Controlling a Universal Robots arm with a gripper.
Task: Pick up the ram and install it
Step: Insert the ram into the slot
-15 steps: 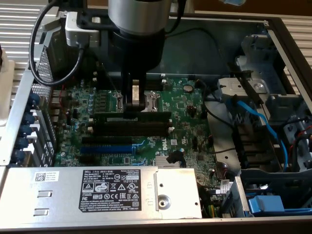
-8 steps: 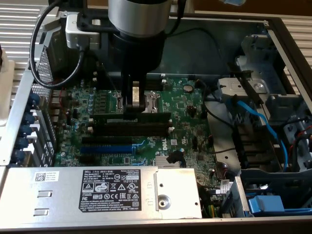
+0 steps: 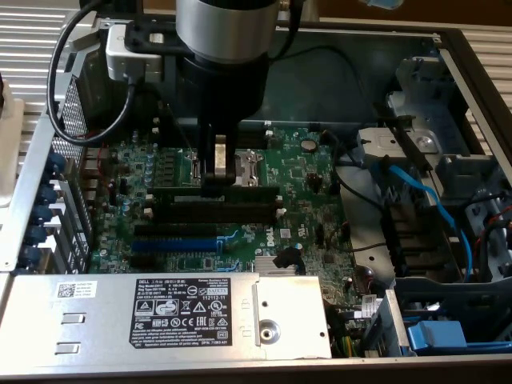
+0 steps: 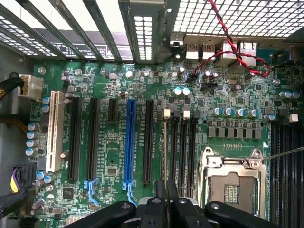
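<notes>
We found the jaws down over the green board point(image 3: 308, 180) inside the open computer case point(image 3: 448, 48), pinched together on the ram point(image 3: 176, 193). It stood on edge at the black memory slots point(image 3: 240, 211), on the side away from the processor socket. Seated in a slot or just resting above it? We couldn't tell. The blue slot point(image 3: 172, 242) sat nearby.

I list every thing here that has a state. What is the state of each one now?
gripper, shut on the ram.
ram, held upright on edge over the memory slots; seated or not, cannot tell.
blue expansion slot, empty.
processor socket, empty.
computer case, open, cover off.
</notes>
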